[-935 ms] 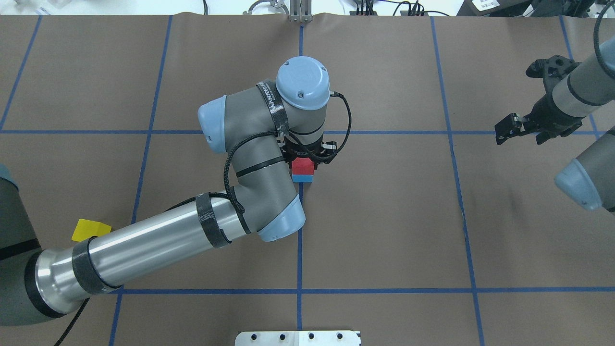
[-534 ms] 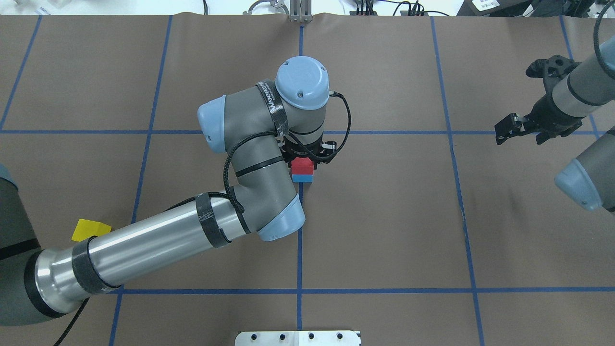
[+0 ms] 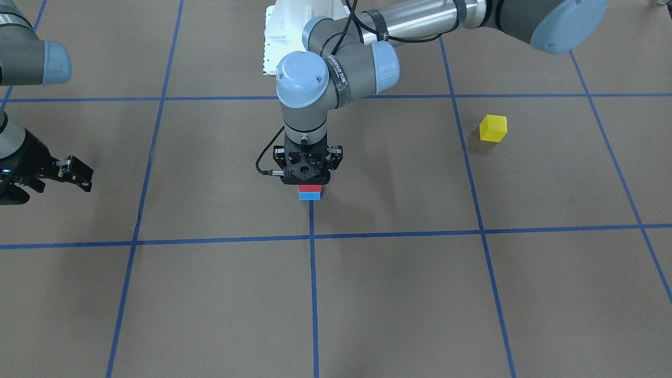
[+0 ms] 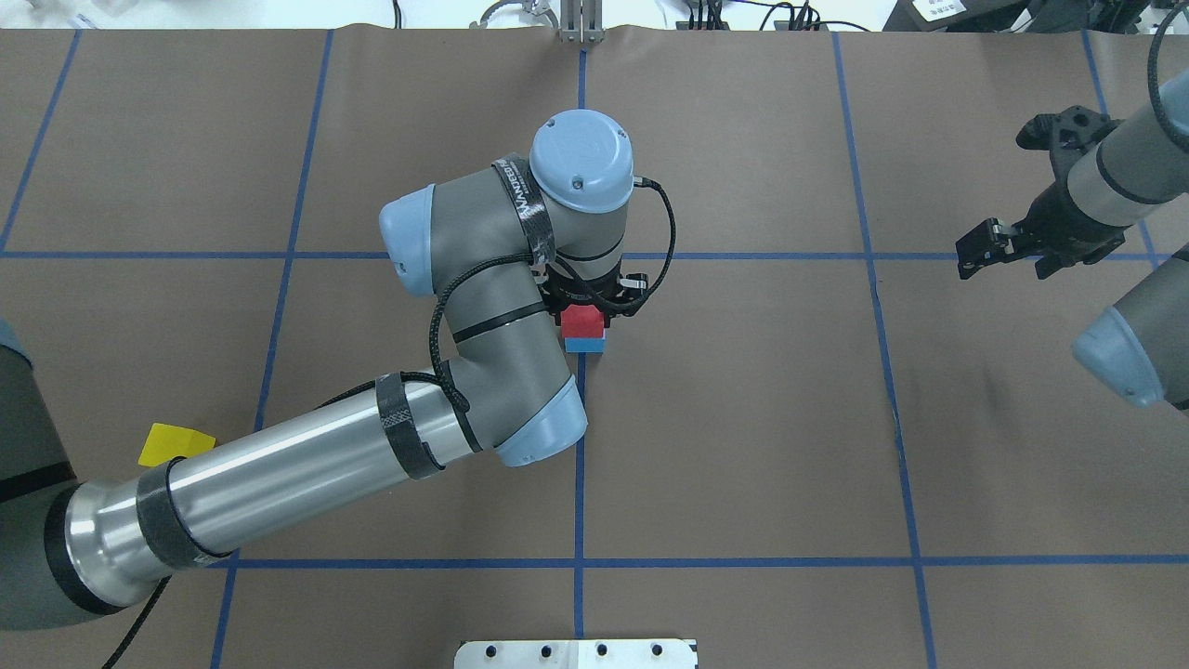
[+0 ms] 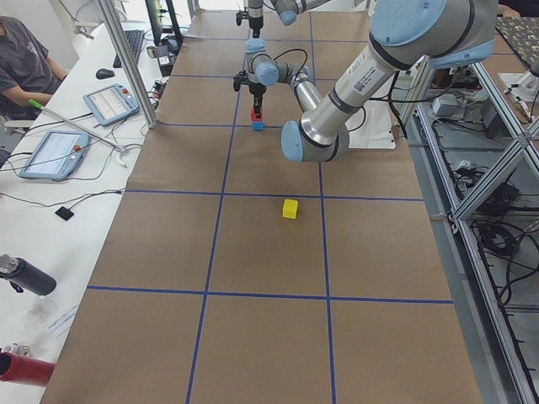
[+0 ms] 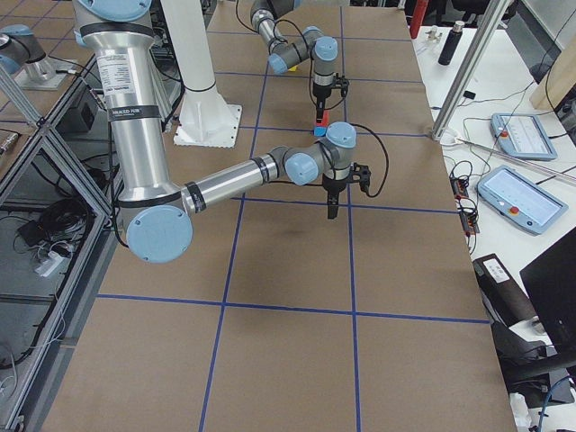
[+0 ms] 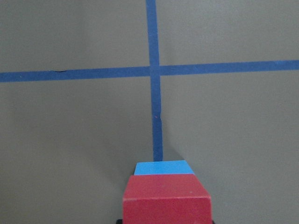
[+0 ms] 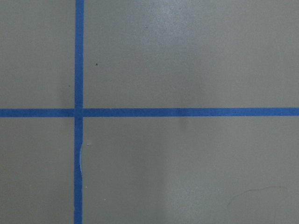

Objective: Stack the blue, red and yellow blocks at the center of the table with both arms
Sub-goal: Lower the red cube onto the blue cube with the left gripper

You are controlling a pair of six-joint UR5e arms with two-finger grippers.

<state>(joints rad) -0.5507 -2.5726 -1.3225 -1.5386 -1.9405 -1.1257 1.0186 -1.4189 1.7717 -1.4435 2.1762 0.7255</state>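
A red block [image 4: 582, 321] sits on a blue block [image 4: 584, 345] at the table's centre, by the tape crossing. My left gripper [image 4: 585, 302] stands straight above and is shut on the red block. In the left wrist view the red block [image 7: 166, 200] fills the bottom edge, with the blue block [image 7: 163, 168] showing under it. A yellow block [image 4: 172, 444] lies alone on the left side, partly behind my left forearm; it shows fully in the front view [image 3: 493, 128]. My right gripper [image 4: 999, 249] is open and empty, far to the right.
Brown paper with a blue tape grid [image 4: 579, 465] covers the table. The white robot base plate [image 4: 576, 653] is at the near edge. My left wrist [image 4: 520, 372] hangs over the area just left of the stack.
My left gripper still holds the red block over the blue block. The right arm and the yellow block have not moved.
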